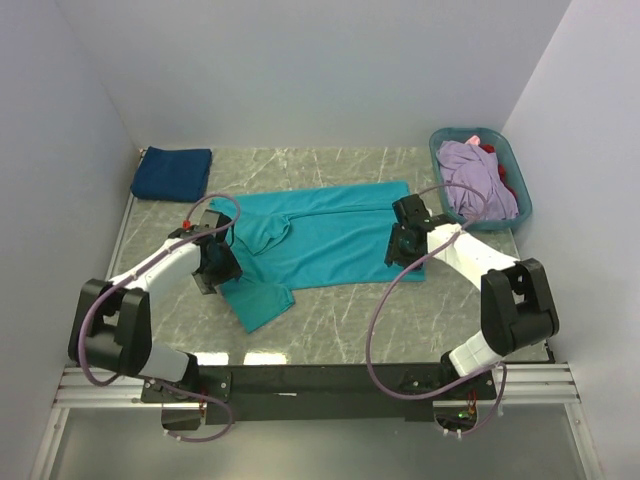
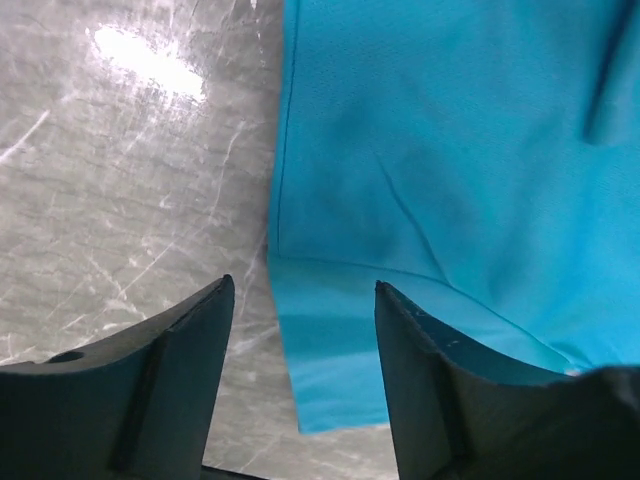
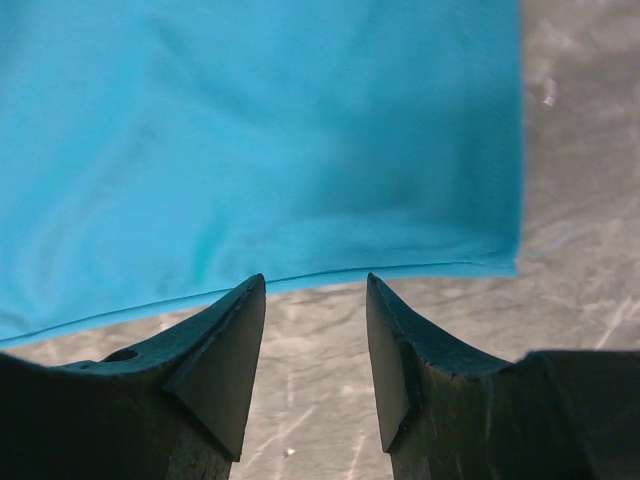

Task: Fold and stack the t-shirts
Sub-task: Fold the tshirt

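A teal t-shirt (image 1: 320, 240) lies spread on the marble table, one sleeve pointing toward the front left. My left gripper (image 1: 218, 268) is open over the shirt's left side; in the left wrist view its jaws (image 2: 303, 295) straddle the teal shirt's (image 2: 440, 180) sleeve edge. My right gripper (image 1: 397, 250) is open at the shirt's right bottom hem; in the right wrist view its jaws (image 3: 315, 285) sit just short of the teal hem (image 3: 260, 140). A folded navy t-shirt (image 1: 172, 172) lies at the back left. A lavender t-shirt (image 1: 478, 180) and a red one (image 1: 488, 150) sit in the basket.
A teal-blue plastic laundry basket (image 1: 520, 180) stands at the back right against the wall. White walls enclose the table on three sides. Bare marble (image 1: 400, 320) shows in front of the shirt.
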{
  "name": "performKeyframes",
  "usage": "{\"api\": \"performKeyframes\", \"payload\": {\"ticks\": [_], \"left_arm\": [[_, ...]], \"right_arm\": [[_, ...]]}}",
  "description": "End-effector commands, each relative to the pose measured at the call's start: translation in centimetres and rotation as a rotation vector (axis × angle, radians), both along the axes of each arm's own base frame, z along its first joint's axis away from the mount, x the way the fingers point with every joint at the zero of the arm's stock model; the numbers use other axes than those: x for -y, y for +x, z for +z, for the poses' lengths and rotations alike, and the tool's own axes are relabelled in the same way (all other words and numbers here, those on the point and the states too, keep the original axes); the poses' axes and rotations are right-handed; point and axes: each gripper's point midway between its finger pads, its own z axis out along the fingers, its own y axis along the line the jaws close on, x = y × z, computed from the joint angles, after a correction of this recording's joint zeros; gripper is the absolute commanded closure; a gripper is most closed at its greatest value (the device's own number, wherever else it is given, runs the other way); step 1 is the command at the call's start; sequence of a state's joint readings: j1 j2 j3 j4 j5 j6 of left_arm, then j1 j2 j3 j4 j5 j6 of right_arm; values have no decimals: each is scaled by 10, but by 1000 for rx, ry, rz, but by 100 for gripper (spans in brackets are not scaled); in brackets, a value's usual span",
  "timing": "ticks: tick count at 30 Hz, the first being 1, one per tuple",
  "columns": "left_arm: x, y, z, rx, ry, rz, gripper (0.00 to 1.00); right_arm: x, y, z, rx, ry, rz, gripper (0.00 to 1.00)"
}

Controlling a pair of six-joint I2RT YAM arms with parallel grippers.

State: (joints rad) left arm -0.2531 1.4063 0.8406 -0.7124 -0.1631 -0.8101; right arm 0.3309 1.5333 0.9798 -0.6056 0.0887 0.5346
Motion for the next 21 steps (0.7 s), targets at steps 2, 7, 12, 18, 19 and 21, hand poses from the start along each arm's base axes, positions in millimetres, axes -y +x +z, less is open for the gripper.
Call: {"api": "performKeyframes", "payload": {"ticks": [2, 7, 12, 18, 19, 21], "left_arm": [[-1, 16, -2, 48, 18, 33, 40], [-5, 19, -7, 34, 48, 36, 49], [-8, 9, -14, 8, 57, 34, 52], [-15, 4, -17, -7, 89, 30, 56], [-15, 5, -16, -7, 89, 30, 57], [-15, 3, -18, -13, 90, 27, 58]], "right_arm": [[19, 8, 6, 66, 2, -70, 48], [34, 4, 6, 73, 18, -109, 49], [45, 3, 4, 72, 5, -131, 50], [49, -1, -3, 54, 1, -145, 50], [50, -1, -2, 57, 0, -147, 50], [51, 0, -2, 60, -1, -149, 50]]}}
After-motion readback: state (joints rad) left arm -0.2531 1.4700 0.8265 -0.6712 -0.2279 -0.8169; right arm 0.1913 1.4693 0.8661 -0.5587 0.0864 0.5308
